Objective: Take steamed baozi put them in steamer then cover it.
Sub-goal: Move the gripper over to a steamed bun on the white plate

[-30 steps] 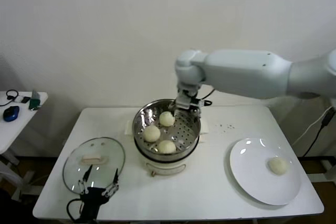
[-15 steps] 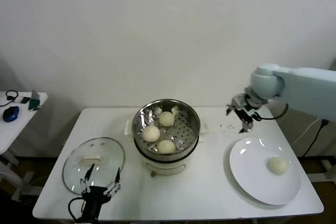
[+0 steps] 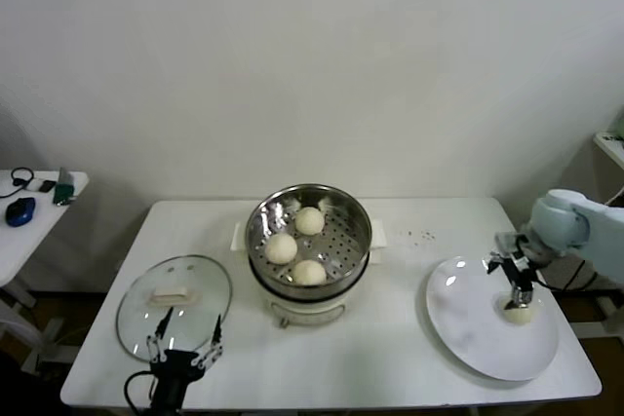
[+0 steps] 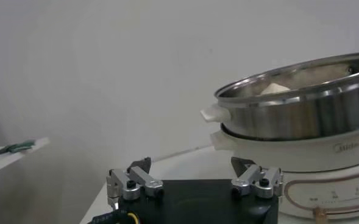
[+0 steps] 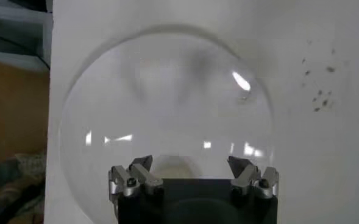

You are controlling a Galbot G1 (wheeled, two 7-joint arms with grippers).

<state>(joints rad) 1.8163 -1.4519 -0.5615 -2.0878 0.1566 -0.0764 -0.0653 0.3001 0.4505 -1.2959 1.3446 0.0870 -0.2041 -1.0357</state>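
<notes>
Baozi (image 3: 517, 311) number four sits on the plate (image 3: 468, 333), right of the steamer (image 3: 309, 238) (three inside); our right gripper (image 3: 515, 282) hangs spread directly above it, the left gripper (image 3: 182, 350) open by the cover (image 3: 175, 299).

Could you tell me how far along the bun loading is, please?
Done: three buns lie in the steamer. In hand: the right gripper, jaws open, hangs over the last bun on the plate, not yet gripping it. Left: carry that bun over, then fit the lid, which lies on the table by the parked left gripper.
</notes>
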